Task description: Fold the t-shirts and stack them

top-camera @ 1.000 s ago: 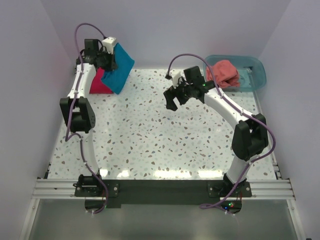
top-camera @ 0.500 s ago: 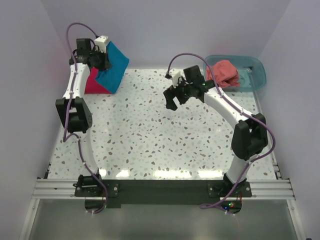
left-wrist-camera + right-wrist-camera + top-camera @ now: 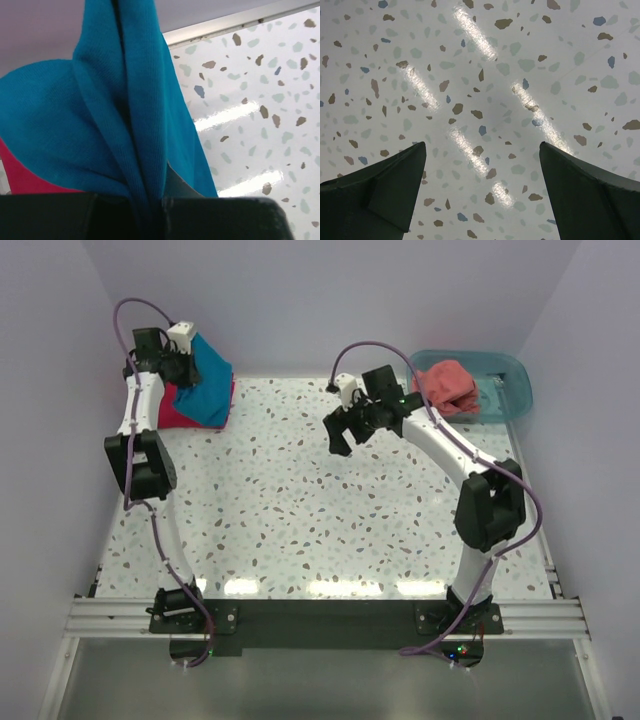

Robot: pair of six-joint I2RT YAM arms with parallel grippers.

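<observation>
At the back left, my left gripper (image 3: pixel 190 364) is shut on a bunched fold of the teal-blue t-shirt (image 3: pixel 207 392). The shirt hangs from the gripper and drapes over the folded crimson-magenta t-shirt (image 3: pixel 168 414). In the left wrist view the teal-blue t-shirt (image 3: pixel 125 100) fills much of the left half of the frame, pinched in the left gripper (image 3: pixel 155 212), with the crimson-magenta t-shirt (image 3: pixel 20 177) showing at lower left. The salmon-coral t-shirt (image 3: pixel 448 386) lies crumpled in the tub at the back right. My right gripper (image 3: pixel 345 435) hovers open over mid-table; the right gripper (image 3: pixel 482 146) has only bare table between its fingers.
A translucent teal plastic tub (image 3: pixel 508 390) sits at the back right corner. The speckled white table (image 3: pixel 300 510) runs to pale walls on three sides, and the left wall is close behind the left gripper. Both arm bases stand on the rail (image 3: pixel 320 618) at the near edge.
My left gripper has carried the teal-blue t-shirt left and slightly down, so it now covers most of the crimson-magenta one. The right arm has shifted slightly left, still open.
</observation>
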